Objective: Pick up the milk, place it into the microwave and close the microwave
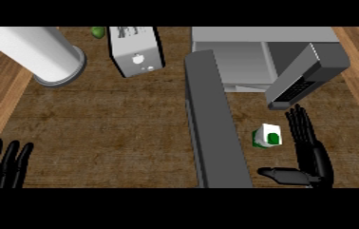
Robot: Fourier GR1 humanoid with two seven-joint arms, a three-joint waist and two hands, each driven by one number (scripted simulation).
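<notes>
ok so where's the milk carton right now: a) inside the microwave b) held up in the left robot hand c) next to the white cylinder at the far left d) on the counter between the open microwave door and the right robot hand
d: the milk carton stands on the counter, with the open microwave door to its left and the open right robot hand just to its right, not yet closed round it.

- Your table [126, 123] looks like dark, rough-grained wood with a matt finish.
- The microwave [238, 57] at far right reads as smooth matt grey metal, and so does its open door [214, 123].
- The milk [269, 135] looks like a smooth white-and-green paper carton.
- Your right hand [312, 152] is black and faintly glossy, like plastic.
- The white cylinder [42, 54] at far left looks smooth and matt.
</notes>
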